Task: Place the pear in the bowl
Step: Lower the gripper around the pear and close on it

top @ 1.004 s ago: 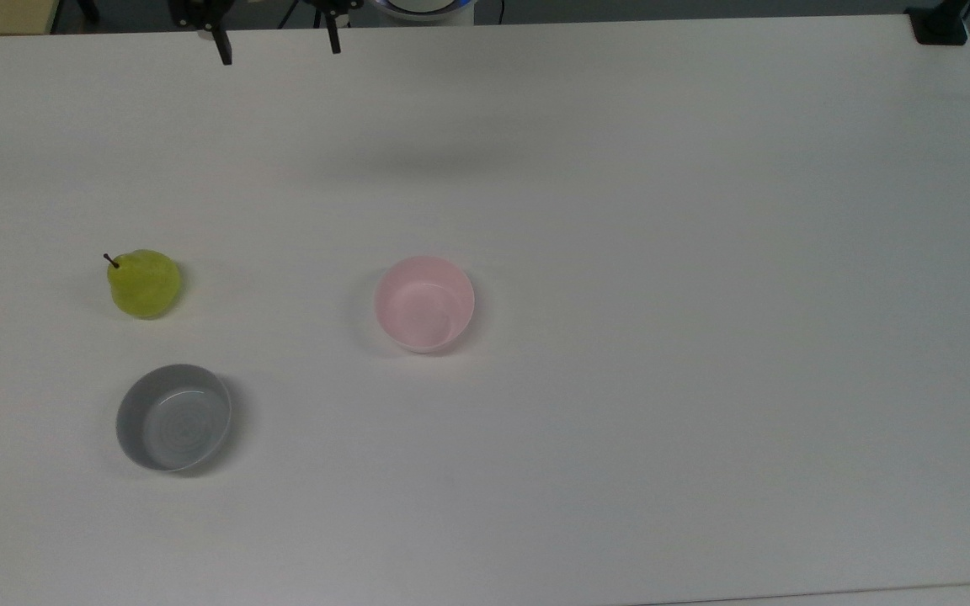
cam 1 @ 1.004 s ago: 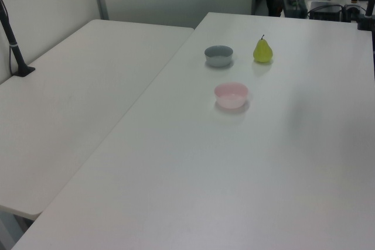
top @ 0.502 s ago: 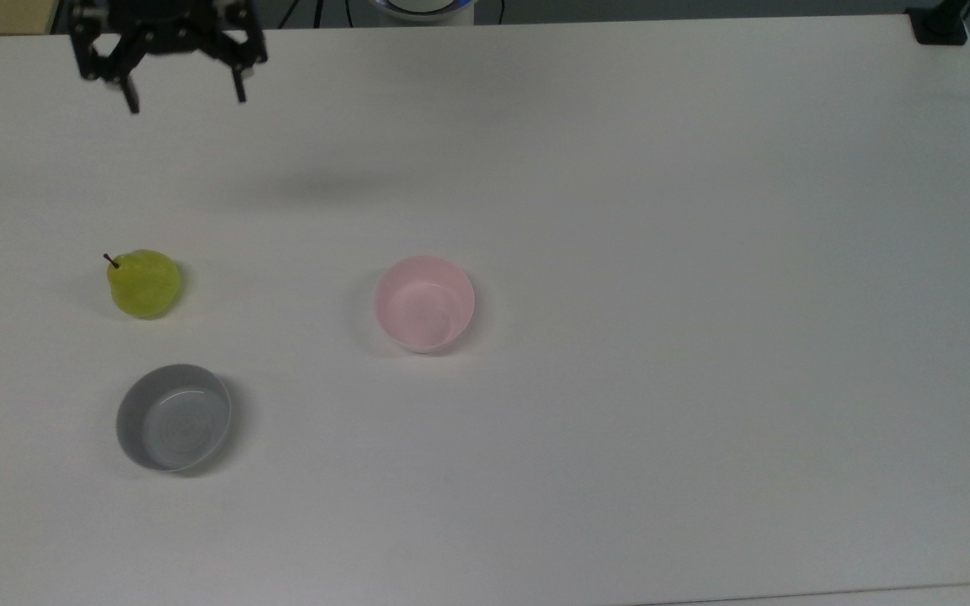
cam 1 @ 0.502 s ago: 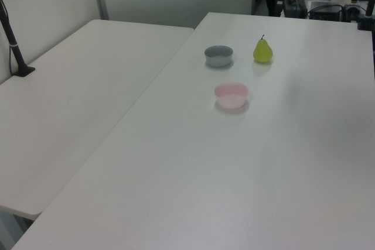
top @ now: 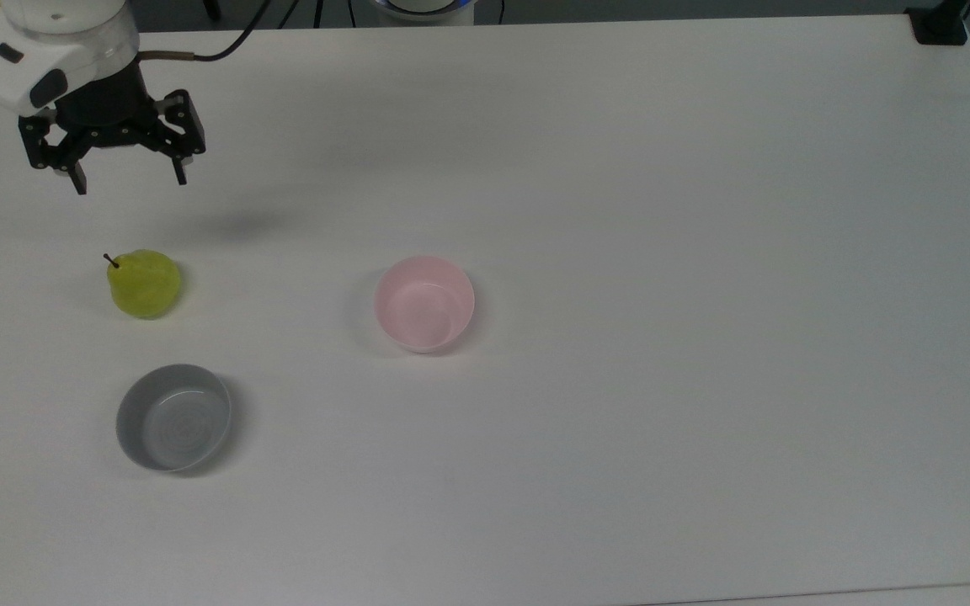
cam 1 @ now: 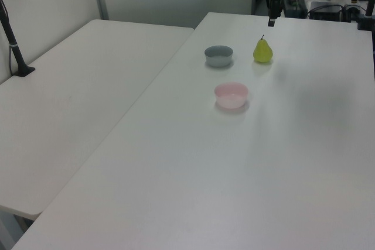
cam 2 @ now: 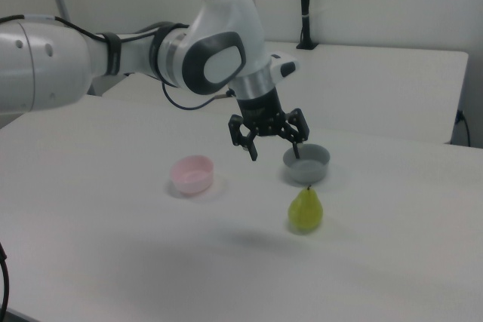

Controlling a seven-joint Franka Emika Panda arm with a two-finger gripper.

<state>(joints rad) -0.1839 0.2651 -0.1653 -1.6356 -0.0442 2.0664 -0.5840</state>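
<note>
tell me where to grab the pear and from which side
Grip the pear across its wide lower body, coming straight down from above. It stands upright on the table with its thin stem on top, and the body gives broader, steadier sides than the narrow neck. The open gripper hangs above the table nearby, pointing down, so a top approach probably suits.

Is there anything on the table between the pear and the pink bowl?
No. In the top view, bare white table separates the pear from the pink bowl.
</note>
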